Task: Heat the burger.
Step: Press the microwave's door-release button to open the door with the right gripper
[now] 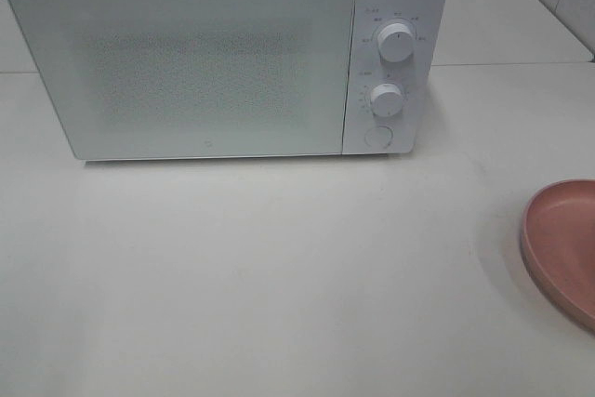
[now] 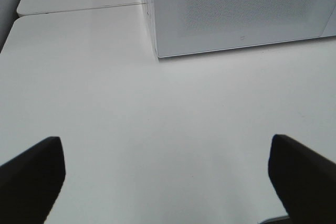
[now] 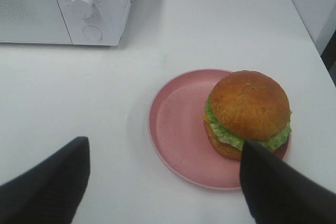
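The burger (image 3: pixel 247 111), golden-brown bun over green lettuce, sits on the right side of a round pink plate (image 3: pixel 176 124) in the right wrist view. My right gripper (image 3: pixel 163 182) hovers open above the table in front of the plate, one dark finger (image 3: pixel 283 190) overlapping the burger's near edge in the picture. In the exterior high view only the plate's left part (image 1: pixel 562 248) shows at the right edge; the burger is outside that frame. My left gripper (image 2: pixel 167 179) is open over bare table, holding nothing.
A white microwave (image 1: pixel 186 58) stands at the back of the table with its door shut, two knobs (image 1: pixel 394 44) and a round button (image 1: pixel 377 136) on its right panel. The microwave's corner (image 2: pixel 157 51) appears in the left wrist view.
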`<state>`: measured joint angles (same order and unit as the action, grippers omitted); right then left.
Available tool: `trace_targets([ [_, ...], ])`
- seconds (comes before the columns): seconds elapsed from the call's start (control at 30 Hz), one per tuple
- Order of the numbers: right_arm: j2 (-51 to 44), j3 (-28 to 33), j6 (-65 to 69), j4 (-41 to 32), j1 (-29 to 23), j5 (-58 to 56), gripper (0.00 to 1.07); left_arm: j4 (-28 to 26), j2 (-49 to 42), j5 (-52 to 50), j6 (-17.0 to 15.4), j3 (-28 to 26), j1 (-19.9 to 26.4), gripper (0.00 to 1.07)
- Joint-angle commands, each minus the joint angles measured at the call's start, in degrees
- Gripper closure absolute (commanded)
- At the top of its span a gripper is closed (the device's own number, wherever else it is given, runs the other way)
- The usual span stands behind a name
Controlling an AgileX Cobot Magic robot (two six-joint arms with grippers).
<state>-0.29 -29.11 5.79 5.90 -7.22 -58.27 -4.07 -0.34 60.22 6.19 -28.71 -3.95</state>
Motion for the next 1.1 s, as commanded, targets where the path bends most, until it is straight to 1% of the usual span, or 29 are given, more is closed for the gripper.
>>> trace_targets([
  [0.03,-1.4,0.1,0.2,0.2,0.3,0.6,0.32,0.0,-1.3,-0.6,0.0,0.2,-0.2,0.09],
  [0.5,-1.4,-0.3,0.1,0.2,0.3,1.0,0.32,0.0,-1.3,-0.6,0.0,0.2,-0.2,0.09],
  [0.67,1.9,-1.1,0.1,0.5,0.3,2.5,0.32,0.0,-1.3,-0.6,0.0,0.2,-0.2,0.09],
  [0.73,6.8,-1.1,0.1,0.7,0.3,3.2,0.32,0.0,-1.3,-0.6,0.0,0.2,-0.2,0.09],
  [0.77,6.8,-1.1,0.1,0.7,0.3,3.2,0.32,0.0,-1.3,-0.6,0.0,0.2,-0.2,0.09],
  [0.83,10.7,-1.4,0.1,0.6,0.3,5.2,0.32,0.0,-1.3,-0.6,0.0,0.2,-0.2,0.09],
  [0.9,12.0,-1.5,0.1,0.5,0.3,6.2,0.32,0.0,-1.3,-0.6,0.0,0.2,-0.2,0.09],
  [0.93,14.4,-1.5,0.1,0.5,0.3,9.6,0.32,0.0,-1.3,-0.6,0.0,0.2,-0.2,0.09],
  [1.0,15.4,-1.5,0.1,0.5,0.3,11.1,0.32,0.0,-1.3,-0.6,0.0,0.2,-0.2,0.09],
  [1.03,17.6,-1.5,-0.2,0.8,0.3,15.1,0.32,0.0,-1.3,-0.6,0.0,0.2,-0.2,0.09],
  [1.07,17.6,-1.5,-0.2,0.8,0.3,15.1,0.32,0.0,-1.3,-0.6,0.0,0.2,-0.2,0.09],
  [1.1,19.9,-1.5,-0.1,1.4,0.3,18.0,0.32,0.0,-1.3,-0.6,0.0,0.2,-0.2,0.09],
])
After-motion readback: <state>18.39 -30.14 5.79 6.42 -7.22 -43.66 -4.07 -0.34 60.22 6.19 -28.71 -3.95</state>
